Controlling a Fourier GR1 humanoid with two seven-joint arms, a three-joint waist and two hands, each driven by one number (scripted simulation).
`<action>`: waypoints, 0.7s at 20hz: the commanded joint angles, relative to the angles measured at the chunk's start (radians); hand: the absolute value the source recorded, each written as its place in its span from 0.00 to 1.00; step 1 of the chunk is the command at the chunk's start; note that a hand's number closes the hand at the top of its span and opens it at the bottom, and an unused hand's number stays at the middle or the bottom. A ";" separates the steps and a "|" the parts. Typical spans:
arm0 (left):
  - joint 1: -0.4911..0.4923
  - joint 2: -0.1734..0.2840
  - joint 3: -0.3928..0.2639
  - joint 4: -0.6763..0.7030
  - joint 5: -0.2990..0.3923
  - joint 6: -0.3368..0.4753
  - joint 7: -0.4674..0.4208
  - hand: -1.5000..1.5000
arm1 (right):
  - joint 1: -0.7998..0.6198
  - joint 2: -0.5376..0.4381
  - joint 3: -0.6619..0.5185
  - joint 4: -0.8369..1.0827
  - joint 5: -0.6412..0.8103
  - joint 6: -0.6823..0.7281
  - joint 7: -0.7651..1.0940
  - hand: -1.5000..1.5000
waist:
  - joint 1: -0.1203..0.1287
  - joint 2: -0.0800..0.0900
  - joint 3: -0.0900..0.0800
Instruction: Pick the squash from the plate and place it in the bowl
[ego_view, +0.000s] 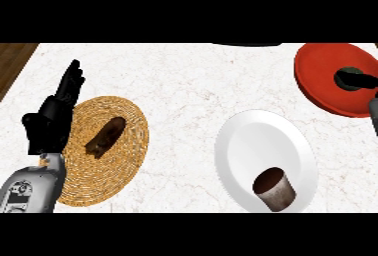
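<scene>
Nearest thing: a brown cup (275, 188) standing on the near end of the white plate (251, 140). Rest of that plate is bare, no squash on it afaict.

Over on the left there's a woven plate (125, 165) w/ a dark brown lump (105, 136) in the middle. It's too dark to say what it is, doesn't read as squash to me. The left robot hand (50, 117) sits at that plate's left edge, open, fingers straight and pointing up, resting, not touching the lump.

Far right corner of the counter (184, 80): the red bowl (321, 75), w/ the right robot hand (356, 80) reaching its middle. The dark green squash shows at that hand, but from this angle I can't tell if the hand's closed on it or not. With the squash there, prob the release step, task nearly done. But that's a guess.

What could go wrong imo:
- pulling back towards the body could clip the bowl wall and shove it, it's already near the counter's corner
</scene>
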 joint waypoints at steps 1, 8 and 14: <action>-0.025 -0.003 -0.001 0.000 0.005 -0.006 0.009 0.50 | 0.005 0.001 -0.083 -0.010 -0.091 -0.008 -0.156 0.00 | 0.006 0.004 0.000; 0.057 -0.020 0.000 0.013 -0.018 0.011 -0.040 0.50 | 0.038 -0.030 -0.194 -0.022 -0.236 0.098 -0.297 0.00 | -0.034 -0.019 -0.005; 0.047 0.025 0.059 -0.013 -0.007 -0.014 0.007 0.50 | 0.142 -0.011 -0.207 -0.129 -0.332 0.217 -0.341 0.00 | -0.055 -0.030 -0.007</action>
